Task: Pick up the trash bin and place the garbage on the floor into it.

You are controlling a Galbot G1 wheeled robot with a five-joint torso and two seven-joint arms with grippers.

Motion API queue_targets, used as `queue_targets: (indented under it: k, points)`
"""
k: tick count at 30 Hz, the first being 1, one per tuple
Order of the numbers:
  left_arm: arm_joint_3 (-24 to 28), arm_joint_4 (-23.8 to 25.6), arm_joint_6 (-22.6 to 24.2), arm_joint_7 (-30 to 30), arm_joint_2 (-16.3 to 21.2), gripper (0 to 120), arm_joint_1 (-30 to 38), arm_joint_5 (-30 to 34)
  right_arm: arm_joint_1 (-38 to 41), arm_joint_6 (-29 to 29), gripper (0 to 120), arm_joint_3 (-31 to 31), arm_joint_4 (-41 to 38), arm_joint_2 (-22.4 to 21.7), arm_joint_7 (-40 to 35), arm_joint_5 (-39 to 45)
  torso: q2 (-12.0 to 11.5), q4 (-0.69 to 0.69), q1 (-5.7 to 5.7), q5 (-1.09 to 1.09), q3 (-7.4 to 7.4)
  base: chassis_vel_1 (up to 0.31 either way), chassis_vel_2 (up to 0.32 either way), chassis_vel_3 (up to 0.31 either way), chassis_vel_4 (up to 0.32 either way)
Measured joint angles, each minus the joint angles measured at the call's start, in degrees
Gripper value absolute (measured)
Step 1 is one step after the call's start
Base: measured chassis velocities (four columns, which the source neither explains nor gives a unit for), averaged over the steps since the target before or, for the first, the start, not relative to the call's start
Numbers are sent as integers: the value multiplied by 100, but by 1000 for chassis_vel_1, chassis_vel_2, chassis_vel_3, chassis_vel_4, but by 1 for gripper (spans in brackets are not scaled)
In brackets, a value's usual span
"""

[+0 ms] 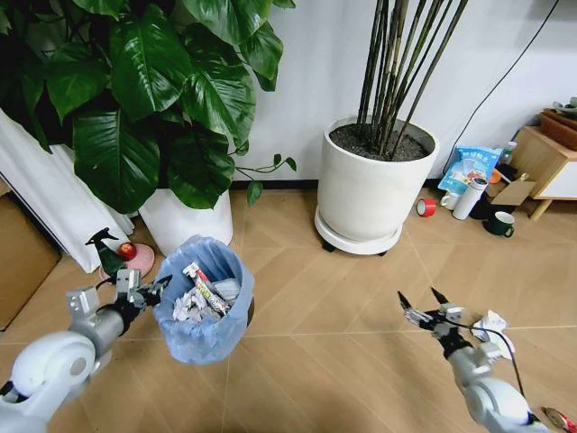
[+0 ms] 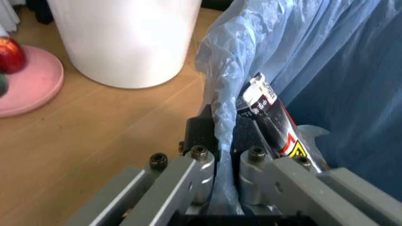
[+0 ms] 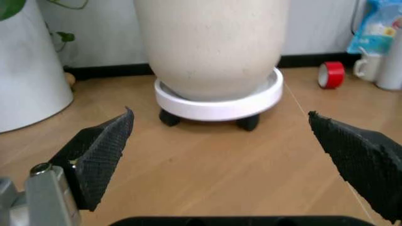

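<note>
Left gripper clamped on the near rim of the bin, fingers pinching the blue bag liner between them. Bin held beside the leafy plant's white pot, over the floor. Inside the bin: crumpled white paper and a tube-like wrapper in black, white and red with a yellow warning triangle; print on it too small to read. Right gripper hanging low over bare floor, fingers spread wide, nothing between them, facing the big pot on its wheeled white saucer. Crumpled white wad on the floor just beside the right arm. Red tape roll, blue-white packet with unreadable lettering, and a dark mug by the wall.
</note>
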State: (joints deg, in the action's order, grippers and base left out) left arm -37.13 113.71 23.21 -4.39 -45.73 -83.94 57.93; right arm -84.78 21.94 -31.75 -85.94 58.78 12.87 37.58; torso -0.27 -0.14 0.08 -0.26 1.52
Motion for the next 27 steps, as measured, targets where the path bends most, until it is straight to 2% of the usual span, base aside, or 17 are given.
queue_targets:
  k: [6, 14, 27]
  points:
    - [54, -1, -25, 18, -145, 0, 19, -62, -203, 118, 100, -232, 67, 253, 189, -1, 0, -1, 0, 0, 0, 0, 0, 0, 0]
    - [168, -27, -21, -15, -135, 0, 143, -28, -208, 181, 100, -265, 128, 300, 261, 44, 0, 0, 0, -1, 1, -45, -47, 55, 45]
    - [189, -105, -13, -12, -81, 0, 195, 22, -145, 199, 100, -189, 210, 350, 274, 69, 0, -2, 0, 0, 1, -159, -152, 148, 154]
